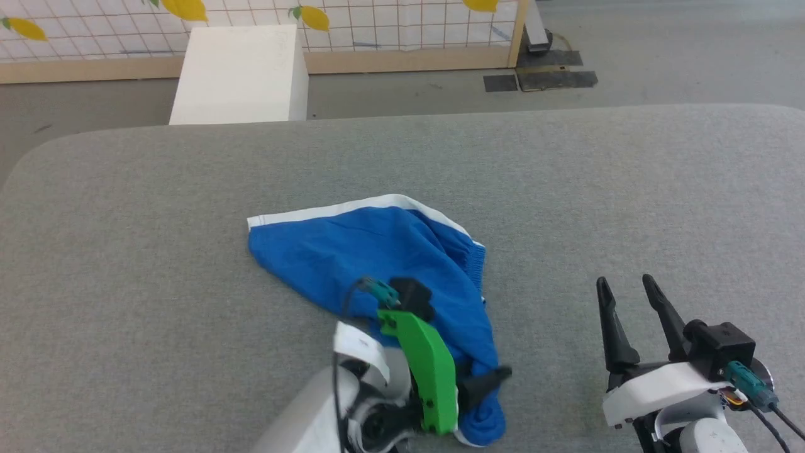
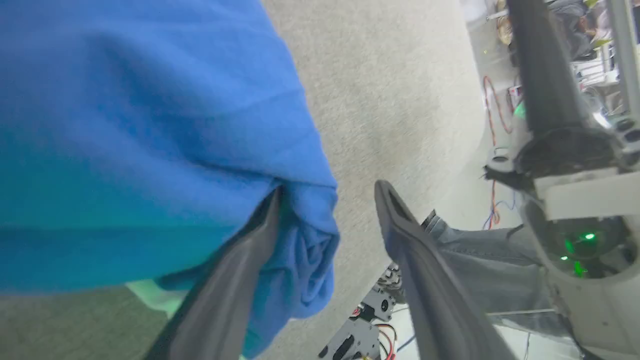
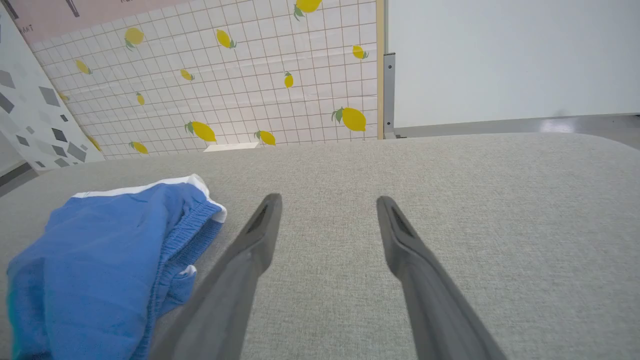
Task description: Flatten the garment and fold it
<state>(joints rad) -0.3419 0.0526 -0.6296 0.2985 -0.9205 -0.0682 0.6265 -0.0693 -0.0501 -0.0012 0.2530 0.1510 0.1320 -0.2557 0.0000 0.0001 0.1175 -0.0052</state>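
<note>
Fabric is bunched at the near edge of the grey padded table [image 1: 566,189], where the left gripper [image 2: 330,189] sits low over the rolled-up end of the shorts [image 1: 365,251]. Its jaws are spread. One finger [image 2: 235,280] lies against a blue fold and the other stands clear over bare table, so nothing is pinched. The arm's green bracket [image 1: 427,371] covers part of the cloth from where I look.

Off to the right, well apart from the shorts, the right gripper [image 1: 625,281] hovers over bare table with its jaws spread wide and nothing between them.

The shorts lie crumpled left of the table's middle. The gathered waistband faces right and the white trim runs along the far edge. One corner is flat, the rest heaped and creased.

Past the table's rounded far edge stands a white box [image 1: 242,72] on the grey floor. Behind it is a wood-framed grid panel printed with lemons [image 1: 390,25], and dark mats [image 1: 556,78] lie to its right.
</note>
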